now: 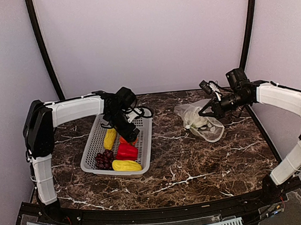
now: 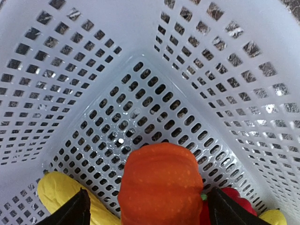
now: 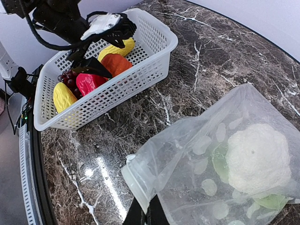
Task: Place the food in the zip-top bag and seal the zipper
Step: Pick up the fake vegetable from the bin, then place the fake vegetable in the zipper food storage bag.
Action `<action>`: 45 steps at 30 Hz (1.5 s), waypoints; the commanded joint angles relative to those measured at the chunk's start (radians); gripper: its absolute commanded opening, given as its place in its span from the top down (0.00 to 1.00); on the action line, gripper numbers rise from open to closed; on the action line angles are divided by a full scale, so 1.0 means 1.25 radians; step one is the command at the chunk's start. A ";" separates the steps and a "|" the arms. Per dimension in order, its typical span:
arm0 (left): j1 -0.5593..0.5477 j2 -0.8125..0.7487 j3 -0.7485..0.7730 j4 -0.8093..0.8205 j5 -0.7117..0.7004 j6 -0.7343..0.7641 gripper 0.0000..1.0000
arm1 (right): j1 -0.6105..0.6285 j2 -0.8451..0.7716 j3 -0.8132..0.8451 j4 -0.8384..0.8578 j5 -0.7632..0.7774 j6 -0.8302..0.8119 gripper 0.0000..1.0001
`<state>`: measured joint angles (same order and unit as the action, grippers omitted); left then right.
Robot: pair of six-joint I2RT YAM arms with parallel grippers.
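Observation:
My left gripper (image 2: 149,192) is down inside the grey basket (image 1: 144,142). It is open, one dark finger on each side of the orange pumpkin (image 2: 159,180). Beside the pumpkin lie a yellow piece (image 2: 61,192) and the red pepper (image 2: 236,199). From above I see the corn (image 1: 109,138), red pepper (image 1: 126,151), grapes (image 1: 103,160) and another yellow piece (image 1: 126,165). My right gripper (image 3: 147,213) is shut on the mouth edge of the zip-top bag (image 3: 206,154), right at the zipper (image 3: 136,183). The white cauliflower (image 3: 258,157) sits inside the bag.
The basket (image 3: 140,70) stands at the left of the dark marble table (image 1: 197,161), the bag (image 1: 204,122) at the back right. Bare marble lies between them. Curved black poles and pale walls close the back.

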<state>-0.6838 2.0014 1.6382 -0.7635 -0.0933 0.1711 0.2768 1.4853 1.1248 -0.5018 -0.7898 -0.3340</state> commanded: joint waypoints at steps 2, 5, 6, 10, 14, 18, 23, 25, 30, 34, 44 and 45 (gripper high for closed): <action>0.012 0.027 0.024 -0.057 0.020 0.044 0.20 | 0.004 -0.012 -0.008 0.013 -0.014 -0.007 1.00; 0.014 0.037 0.028 -0.052 0.013 0.047 0.29 | 0.004 -0.009 -0.008 0.012 -0.013 -0.008 1.00; 0.014 0.041 0.030 -0.053 0.011 0.047 0.34 | 0.004 -0.009 -0.008 0.011 -0.014 -0.007 1.00; 0.013 0.045 0.051 -0.076 -0.006 0.034 0.46 | 0.004 -0.010 -0.009 0.012 -0.012 -0.006 1.00; 0.013 0.035 0.099 -0.141 -0.018 0.015 0.54 | 0.004 -0.008 -0.007 0.013 -0.009 -0.004 1.00; 0.012 -0.015 0.124 -0.152 -0.032 -0.020 0.57 | 0.003 -0.007 0.005 0.011 0.002 0.008 1.00; -0.002 -0.137 0.106 -0.093 -0.007 -0.080 0.59 | 0.004 0.002 0.041 0.004 0.042 0.030 1.00; -0.015 -0.192 0.083 -0.038 0.025 -0.118 0.59 | 0.004 0.009 0.075 -0.017 0.051 0.033 1.00; -0.051 -0.325 -0.071 0.222 0.201 -0.314 0.60 | 0.024 0.020 0.159 -0.105 0.074 0.019 1.00; -0.122 -0.427 -0.216 0.449 0.226 -0.399 0.61 | 0.081 0.020 0.190 -0.178 0.104 -0.011 1.00; -0.225 -0.397 -0.478 0.944 0.322 -0.586 0.62 | 0.123 0.067 0.239 -0.206 0.101 0.009 1.00; -0.235 -0.391 -0.485 1.003 0.363 -0.594 0.63 | 0.132 0.076 0.255 -0.221 0.103 0.003 1.00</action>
<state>-0.9447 1.4994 1.0840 0.1646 0.2481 -0.4713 0.4107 1.5414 1.3735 -0.7296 -0.6556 -0.3210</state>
